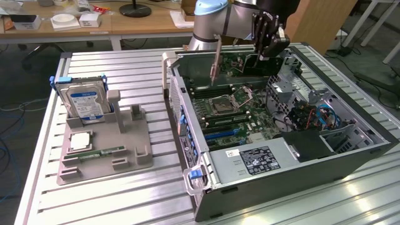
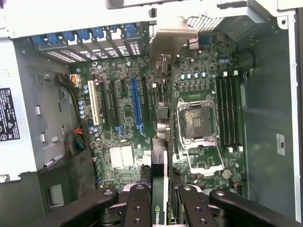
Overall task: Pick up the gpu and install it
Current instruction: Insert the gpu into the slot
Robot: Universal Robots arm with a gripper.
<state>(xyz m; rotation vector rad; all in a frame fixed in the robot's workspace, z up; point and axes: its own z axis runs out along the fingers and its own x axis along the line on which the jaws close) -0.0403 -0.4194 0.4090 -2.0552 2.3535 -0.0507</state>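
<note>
The parts holder [image 1: 106, 159] lies at nine o'clock of the computer case [image 1: 281, 187]; the hard drive [image 1: 84, 101] stands at its eleven o'clock corner; the gpu [image 1: 216, 61] hangs over the case's twelve o'clock end.

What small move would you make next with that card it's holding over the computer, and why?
Probably a slight sideways nudge to line the card's lower edge over the long blue slot. The gripper is shut on the gpu, which seems to hang edge-down between that slot and the open processor socket, not yet seated.
</note>
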